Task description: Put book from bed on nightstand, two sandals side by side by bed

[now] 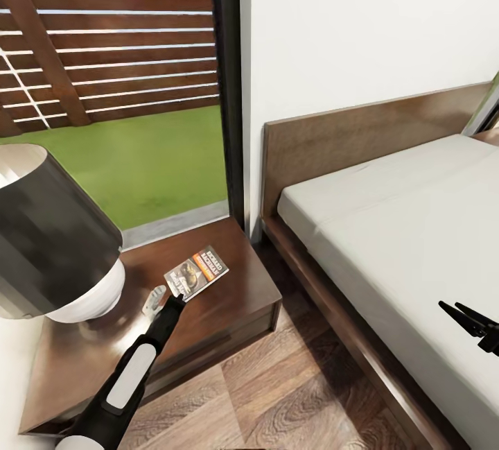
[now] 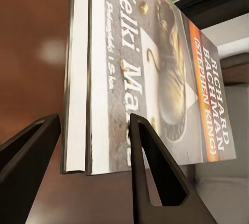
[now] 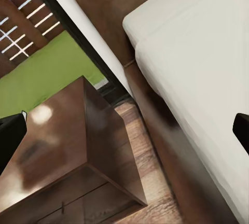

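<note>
1. Beside the bed [image 1: 388, 228], on the robot's left, the nightstand [image 1: 235, 297] stands against the wall under a tall dark-framed window [image 1: 229, 82], its glossy reddish-brown top serving as the surface.
2. On that surface the book [image 1: 197, 273] sits near the middle, cover up, with the orange band and white lettering "RICHARD BACHMAN" readable.
3. The left tool [image 1: 174, 299] reaches over the nightstand and meets the book's near edge; in the left wrist view its two dark fingers [image 2: 150, 167] stand on either side of the book [image 2: 150, 79], one over the cover and one off the page side, with a gap showing between that finger and the pages.
4. Whether the left tool is pinching the book or merely straddling it, I cannot tell.
5. The right tool [image 1: 471, 322] hovers over the pale-grey mattress near the bed's near edge, its fingers spread wide with nothing between them.
6. From the right wrist view, the nightstand [image 3: 78, 146] and the bed [image 3: 197, 68] are seen from above, with a strip of wood-plank floor [image 3: 140, 146] between them.
7. A large grey-and-white rounded table lamp [image 1: 48, 235] shows at the left of the head view, over the nightstand's far-left end.
</note>
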